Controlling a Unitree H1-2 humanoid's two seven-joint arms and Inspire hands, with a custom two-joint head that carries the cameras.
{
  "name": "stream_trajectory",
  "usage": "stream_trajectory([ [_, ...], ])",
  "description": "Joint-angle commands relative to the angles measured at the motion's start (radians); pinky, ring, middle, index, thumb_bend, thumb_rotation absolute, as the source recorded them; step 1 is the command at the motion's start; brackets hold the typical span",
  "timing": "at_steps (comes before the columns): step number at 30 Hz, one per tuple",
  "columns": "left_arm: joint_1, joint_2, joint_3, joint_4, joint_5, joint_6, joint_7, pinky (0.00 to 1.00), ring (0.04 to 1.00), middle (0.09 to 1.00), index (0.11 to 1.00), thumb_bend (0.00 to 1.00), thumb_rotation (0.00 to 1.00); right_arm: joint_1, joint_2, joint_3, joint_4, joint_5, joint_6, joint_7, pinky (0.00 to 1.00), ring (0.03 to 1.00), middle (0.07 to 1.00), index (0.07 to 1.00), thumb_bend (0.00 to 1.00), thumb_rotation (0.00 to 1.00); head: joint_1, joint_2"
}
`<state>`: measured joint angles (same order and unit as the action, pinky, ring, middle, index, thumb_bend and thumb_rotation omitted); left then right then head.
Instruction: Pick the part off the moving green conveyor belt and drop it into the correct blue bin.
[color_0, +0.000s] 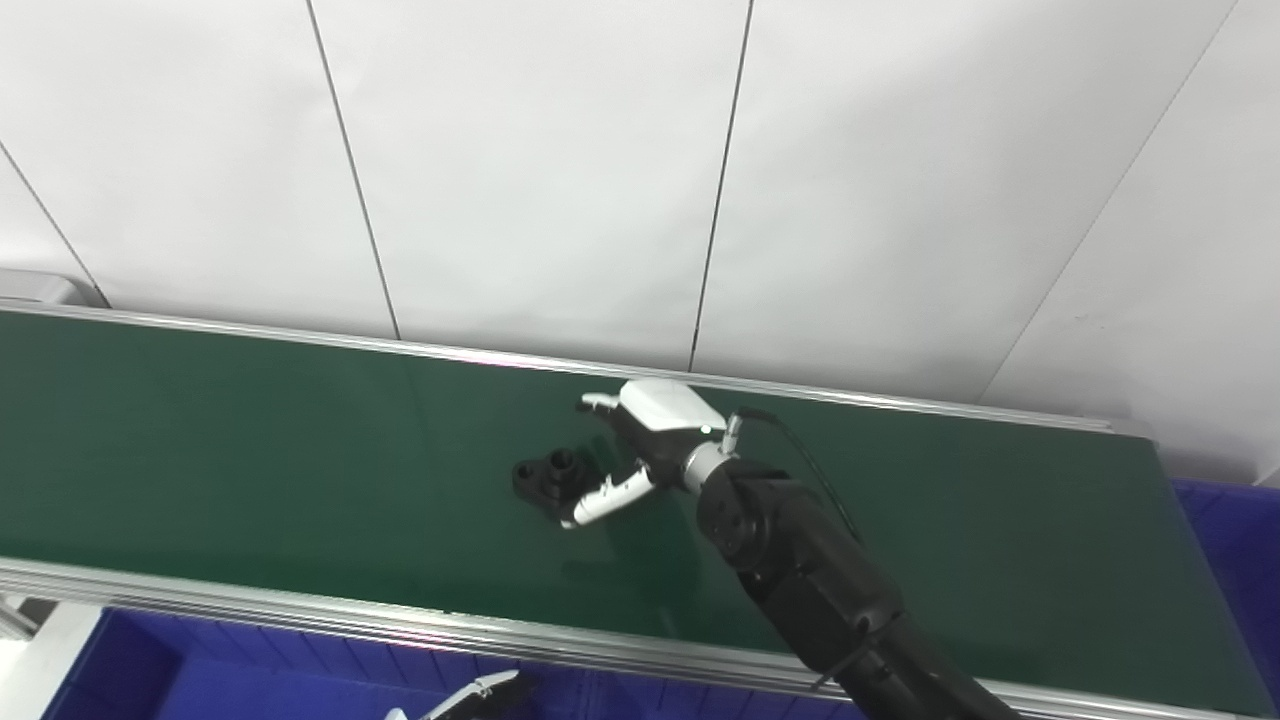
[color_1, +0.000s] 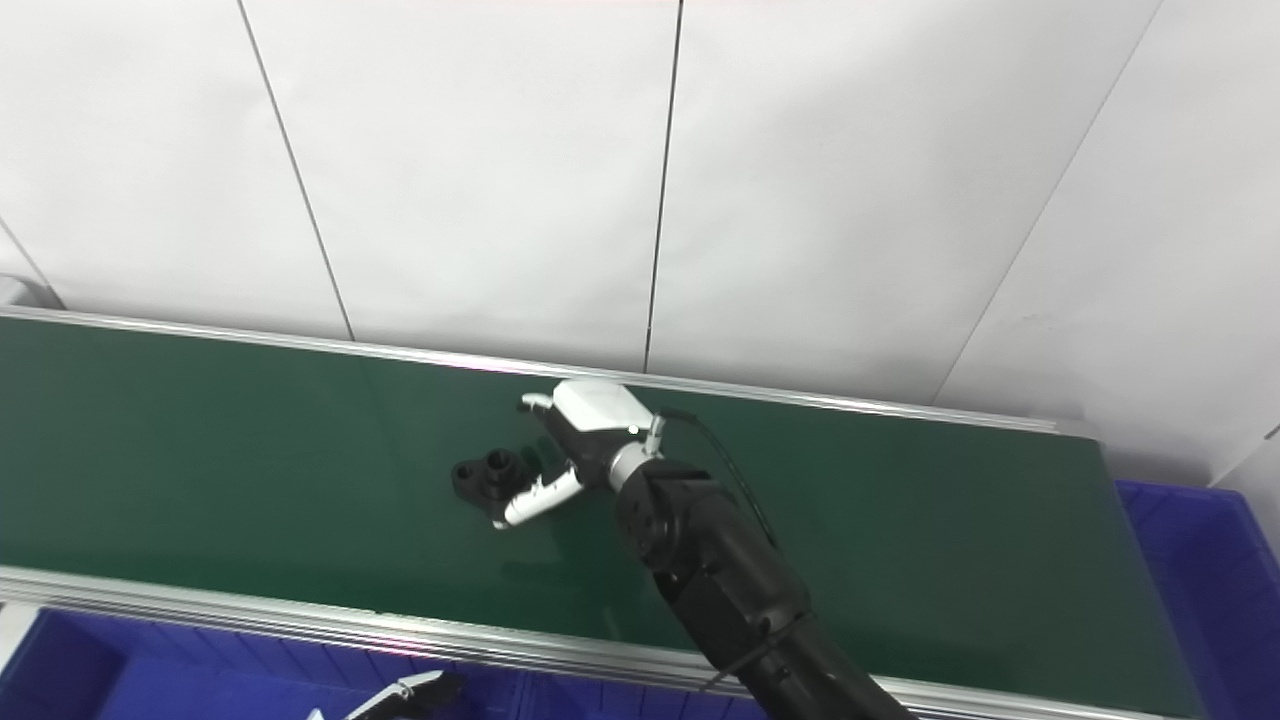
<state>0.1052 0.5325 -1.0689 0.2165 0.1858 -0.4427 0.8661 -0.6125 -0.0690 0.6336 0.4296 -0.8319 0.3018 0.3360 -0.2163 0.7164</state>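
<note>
The part (color_0: 547, 476), a small black piece, lies mid-belt on the green conveyor belt (color_0: 250, 450), and I have the right robot hand (color_0: 640, 445) spread around it, not yet pinching; next I must close quickly, lift, and reach a blue bin (color_0: 1235, 560).

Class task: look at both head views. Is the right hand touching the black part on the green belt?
Cannot tell. In the left eye view, the right hand has a lower finger overlapping the black part, but neither view plainly shows contact or gap.
</note>
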Motion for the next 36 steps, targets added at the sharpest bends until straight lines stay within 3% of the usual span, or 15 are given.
stream_trajectory([
  [1,-0.004,0.004,0.006,-0.028,0.004,-0.027,0.013,0.72,0.762,0.79,0.786,0.76,0.74,-0.04,0.005,0.008,0.003,-0.006,-0.026,-0.009,0.77,0.853,0.895,0.912,0.86,0.48,0.001,0.002],
  [22,0.007,0.001,0.003,-0.045,0.023,-0.027,0.036,0.73,0.772,0.799,0.8,0.75,0.76,0.039,-0.015,0.11,0.012,-0.039,-0.089,-0.021,0.76,0.837,0.879,0.901,0.82,0.49,0.009,0.041],
  [29,0.014,0.006,0.005,-0.056,0.022,-0.027,0.032,0.75,0.784,0.807,0.807,0.76,0.77,0.082,-0.028,0.122,-0.005,-0.027,-0.111,-0.038,0.68,0.781,0.826,0.868,0.82,0.43,0.007,0.053],
  [35,0.019,0.006,0.013,-0.061,0.018,-0.027,0.022,0.76,0.786,0.807,0.804,0.76,0.76,0.106,-0.037,0.126,-0.037,-0.01,-0.116,-0.026,0.56,0.695,0.781,0.831,0.82,0.33,0.009,0.055],
  [36,0.018,0.008,0.012,-0.059,0.024,-0.027,0.023,0.76,0.788,0.81,0.809,0.75,0.78,0.11,-0.039,0.126,-0.043,-0.008,-0.12,-0.028,0.53,0.649,0.733,0.805,0.82,0.28,0.009,0.055],
])
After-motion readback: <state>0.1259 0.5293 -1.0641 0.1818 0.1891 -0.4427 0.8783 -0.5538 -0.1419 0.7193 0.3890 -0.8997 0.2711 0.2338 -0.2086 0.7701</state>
